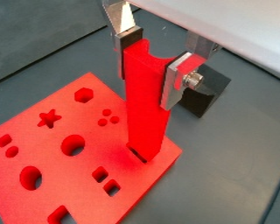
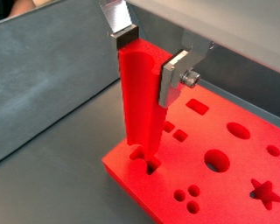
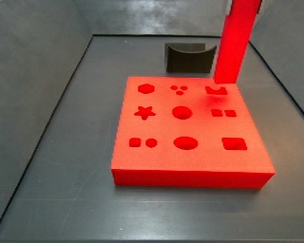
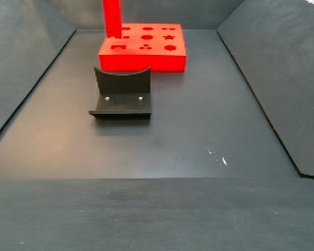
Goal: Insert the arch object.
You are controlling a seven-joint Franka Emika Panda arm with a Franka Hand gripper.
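Observation:
The arch object, a tall bright red bar, stands upright in both wrist views (image 1: 145,105) (image 2: 139,96). My gripper (image 1: 152,61) (image 2: 149,57) is shut on its upper end, with silver fingers (image 1: 175,83) (image 2: 174,77) on either side. The bar's lower end hangs just above the flat red board (image 1: 60,175) (image 2: 224,188), over a hole near the board's edge. In both side views the bar (image 3: 234,43) (image 4: 113,18) is held above the board (image 3: 180,157) (image 4: 153,57) and runs out of frame. The gripper itself is almost wholly out of view there.
The dark fixture (image 3: 186,57) (image 4: 122,93) stands on the floor just beyond the board, and it also shows behind the gripper in a wrist view (image 1: 206,94). Grey walls (image 2: 43,83) enclose the dark floor (image 4: 173,167). The board has several other shaped holes.

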